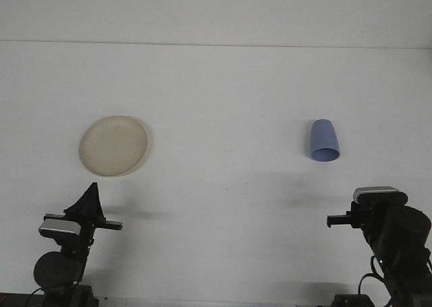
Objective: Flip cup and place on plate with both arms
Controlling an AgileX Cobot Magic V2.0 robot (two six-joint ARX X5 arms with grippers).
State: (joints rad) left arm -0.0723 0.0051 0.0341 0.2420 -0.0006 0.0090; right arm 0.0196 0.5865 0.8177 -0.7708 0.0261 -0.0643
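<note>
1. Nearest the camera, the left gripper (90,193) sat low at the near left; its dark fingers met in a single point, so it read as closed and holding nothing; the plate lay just beyond it.
2. At the near right, the right gripper (368,209) was raised on its arm with the wrist housing facing the camera; its fingers were hidden behind that housing, so whether they were parted or together could not be told.
3. Farther out on the left, the cream plate (114,146) lay flat and bare; farther out on the right, the blue cup (323,141) lay on its side with its open mouth toward the near edge, well apart from both the plate and either arm.
4. Risk, as a judgement: a cup on its side could roll if nudged by one finger first, sliding out of reach; a pinch on the tapered wall could squeeze it out of the grasp; the handover between arms could drop it, since cup and plate sat on opposite sides.
5. The table (223,104) was plain white and matte, with soft shadows under each arm; behind its far edge rose a bare pale wall.
</note>
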